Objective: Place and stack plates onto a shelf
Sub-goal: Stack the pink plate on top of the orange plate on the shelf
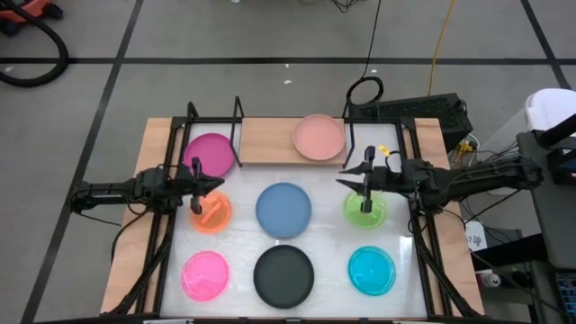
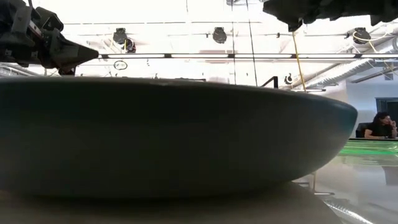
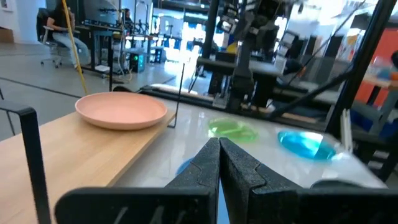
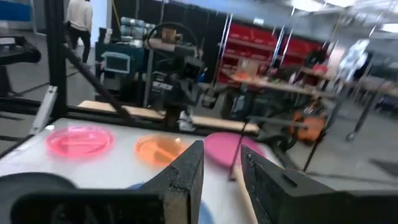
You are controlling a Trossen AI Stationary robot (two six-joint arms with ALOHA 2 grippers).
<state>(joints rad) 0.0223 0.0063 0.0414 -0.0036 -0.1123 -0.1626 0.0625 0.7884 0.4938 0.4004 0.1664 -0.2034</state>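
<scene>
High view gives you the whole layout: the shelf [image 1: 270,139] runs along the far edge of the table [image 1: 328,247], with the magenta plate [image 1: 210,154] on the table just left of it and the pale pink plate [image 1: 319,137] on its right half. Six more plates lie on the table: the orange plate [image 1: 211,213], blue plate [image 1: 283,209] and green plate [image 1: 365,209] in the nearer-to-shelf row, then the hot pink plate [image 1: 205,274], black plate [image 1: 283,275] and cyan plate [image 1: 372,270]. Your left gripper [image 1: 205,187] hovers above the orange plate with its fingers pressed together, holding nothing. Your right gripper [image 1: 353,176] hangs over the green plate, fingers apart and empty.
</scene>
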